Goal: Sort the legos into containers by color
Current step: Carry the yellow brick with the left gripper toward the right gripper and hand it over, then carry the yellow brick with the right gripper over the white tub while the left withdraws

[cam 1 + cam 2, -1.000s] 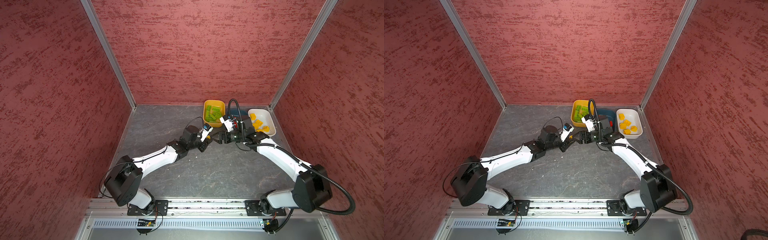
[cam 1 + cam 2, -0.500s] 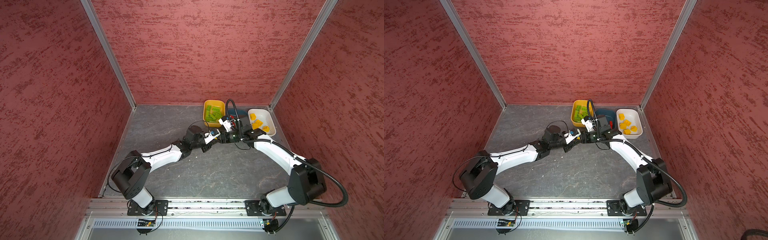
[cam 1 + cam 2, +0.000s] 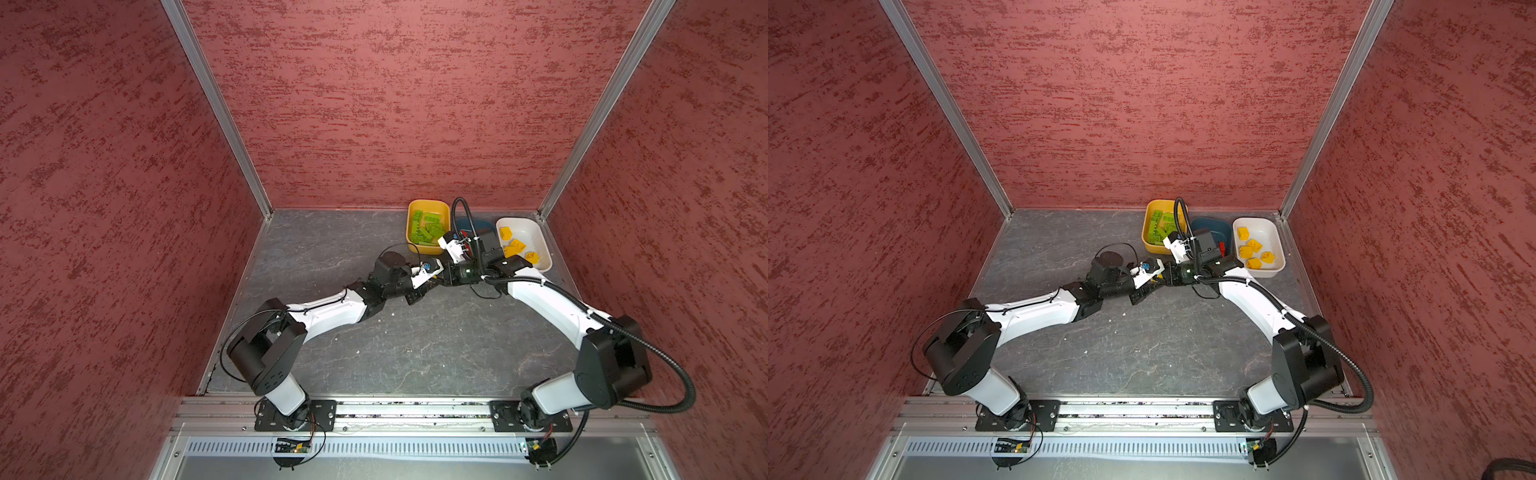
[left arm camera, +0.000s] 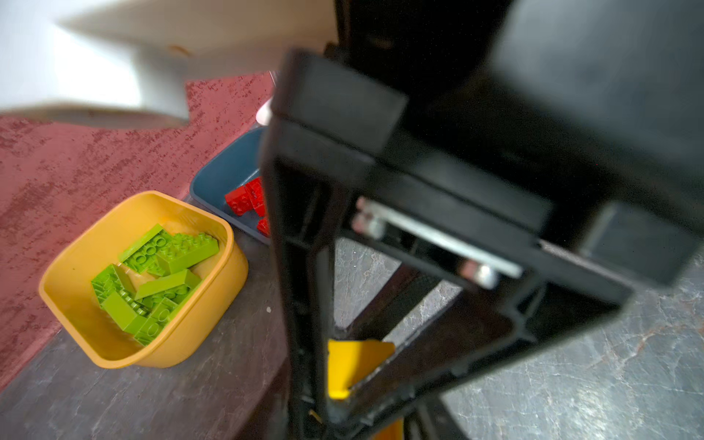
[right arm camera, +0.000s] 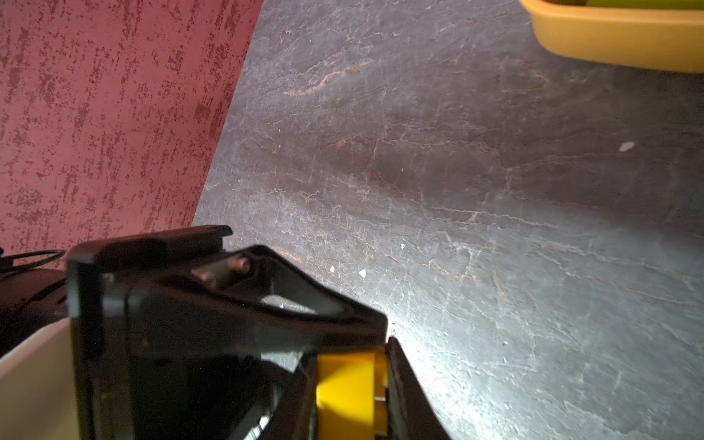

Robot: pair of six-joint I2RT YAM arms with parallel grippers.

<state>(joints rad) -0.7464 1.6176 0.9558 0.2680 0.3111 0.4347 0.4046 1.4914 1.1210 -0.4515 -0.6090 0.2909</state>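
Two hands meet over the table [image 3: 415, 353] in both top views, left hand [image 3: 432, 284] facing right hand [image 3: 444, 279] near the dark blue tub [image 3: 1212, 227]. Left wrist view: yellow brick [image 4: 355, 364] between black fingers [image 4: 304, 324]; left hand's state, cannot tell. Right wrist view: right hand clamps the yellow brick.

We log tabletop [image 3: 332, 257]: dark, matt, stone-like, pale veins | walls [image 3: 374, 104]: rough, matt red texture | corner posts [image 3: 216, 104]: brushed metal | yellow-orange tub [image 4: 213, 324], lower left of frame: smooth satin plastic | green bricks [image 4: 183, 251]: glossy plastic | yellow brick [image 5: 346, 392]: smooth, shiny plastic | arm shells [image 3: 328, 309]: we see glossy white plastic
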